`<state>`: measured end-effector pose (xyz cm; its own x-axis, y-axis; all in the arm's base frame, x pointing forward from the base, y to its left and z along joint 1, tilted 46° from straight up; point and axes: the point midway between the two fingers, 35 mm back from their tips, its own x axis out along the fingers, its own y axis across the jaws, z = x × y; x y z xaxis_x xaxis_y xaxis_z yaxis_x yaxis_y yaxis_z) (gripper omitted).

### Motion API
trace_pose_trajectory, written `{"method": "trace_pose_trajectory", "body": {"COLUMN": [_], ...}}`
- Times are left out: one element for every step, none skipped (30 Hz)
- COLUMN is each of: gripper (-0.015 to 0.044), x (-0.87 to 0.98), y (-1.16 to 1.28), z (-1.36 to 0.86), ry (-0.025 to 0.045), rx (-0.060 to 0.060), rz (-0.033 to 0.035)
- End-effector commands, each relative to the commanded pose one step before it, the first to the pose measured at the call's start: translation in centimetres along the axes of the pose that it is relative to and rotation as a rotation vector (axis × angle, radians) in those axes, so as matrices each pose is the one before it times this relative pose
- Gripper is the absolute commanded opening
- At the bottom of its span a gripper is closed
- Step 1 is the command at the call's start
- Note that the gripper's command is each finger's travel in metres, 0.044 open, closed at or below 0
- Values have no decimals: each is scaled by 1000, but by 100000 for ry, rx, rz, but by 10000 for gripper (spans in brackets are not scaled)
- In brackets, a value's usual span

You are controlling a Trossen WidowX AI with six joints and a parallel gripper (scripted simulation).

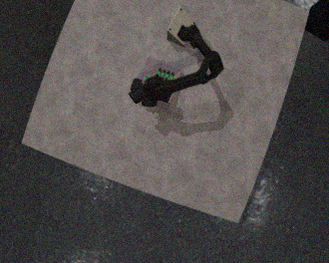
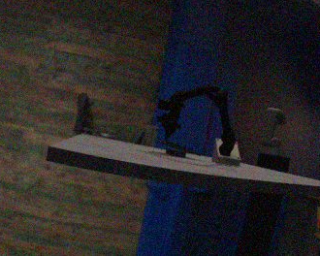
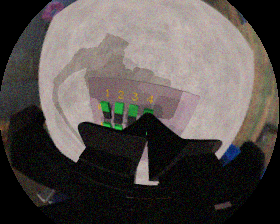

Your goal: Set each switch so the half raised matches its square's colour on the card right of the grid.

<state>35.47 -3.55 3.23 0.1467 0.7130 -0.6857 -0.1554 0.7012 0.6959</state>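
The switch panel (image 3: 94,91) (image 2: 176,153) lies under the arm's hand, its columns numbered 1 to 4 in yellow. In the wrist view the far row shows green far halves on switch 1 (image 3: 105,106), switch 2 (image 3: 118,107) and switch 3 (image 3: 132,110), with dark nearer halves. Switch 4 (image 3: 148,111) shows only a bit of green above the fingers. Green parts of the row behind, in columns 1 and 2, just show; the rest is hidden. Which halves are raised is hard to tell. My gripper (image 3: 147,115) (image 2: 170,136) is shut and empty, pointing down above the panel. The card cannot be made out.
The arm's base stands on a pale block (image 1: 180,19) (image 2: 226,161) on the table (image 1: 114,131) (image 2: 101,149). The arm's shadow falls across the table and near the panel's far edge. A darker patch (image 3: 167,106) shows right of column 4.
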Motion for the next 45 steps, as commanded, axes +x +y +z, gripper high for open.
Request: {"method": "trace_pose_trajectory", "body": {"gripper": [0, 0, 0, 0, 0, 0, 0, 0, 0, 0, 0, 0, 0, 0, 0, 0, 0, 0, 0, 0, 0, 0, 0, 0, 0, 0, 0, 0, 0, 0, 0, 0, 0, 0, 0, 0, 0, 0, 0, 0, 0, 0, 0, 0, 0], "x": [112, 0, 0, 0, 0, 0, 0, 0, 0, 13, 13, 13, 13, 13, 13, 13, 13, 13, 13, 13, 13, 13, 13, 13, 13, 13, 13, 13, 13, 13, 13, 13, 13, 13, 13, 13, 13, 13, 13, 13, 13, 13, 13, 13, 13], "y": [-25, 0, 0, 0, 0, 0, 0, 0, 0, 0, 0, 0, 0, 0, 0, 0, 0, 0, 0, 0, 0, 0, 0, 0, 0, 0, 0, 0, 0, 0, 0, 0, 0, 0, 0, 0, 0, 0, 0, 0, 0, 0, 0, 0, 0], "z": [-16, 0, 0, 0, 0, 0, 0, 0, 0, 0, 0, 0, 0, 0, 0, 0, 0, 0, 0, 0, 0, 0, 0, 0, 0, 0, 0, 0, 0, 0, 0, 0, 0, 0, 0, 0, 0, 0, 0, 0, 0, 0, 0, 0, 0], "ry": [-104, 0, 0, 0, 0, 0, 0, 0, 0, 0, 0, 0, 0, 0, 0, 0, 0, 0, 0, 0, 0, 0, 0, 0, 0, 0, 0, 0, 0, 0, 0, 0, 0, 0, 0, 0, 0, 0, 0, 0, 0, 0, 0, 0, 0], "rx": [643, 0, 0, 0, 0, 0, 0, 0, 0, 0, 0, 0, 0, 0, 0, 0, 0, 0, 0, 0, 0, 0, 0, 0, 0, 0, 0, 0, 0, 0, 0, 0, 0, 0, 0, 0, 0, 0, 0, 0, 0, 0, 0, 0, 0], "rz": [491, 0, 0, 0, 0, 0, 0, 0, 0, 0, 0, 0, 0, 0, 0, 0, 0, 0, 0, 0, 0, 0, 0, 0, 0, 0, 0, 0, 0, 0, 0, 0, 0, 0, 0, 0, 0, 0, 0, 0, 0, 0, 0, 0, 0]}}
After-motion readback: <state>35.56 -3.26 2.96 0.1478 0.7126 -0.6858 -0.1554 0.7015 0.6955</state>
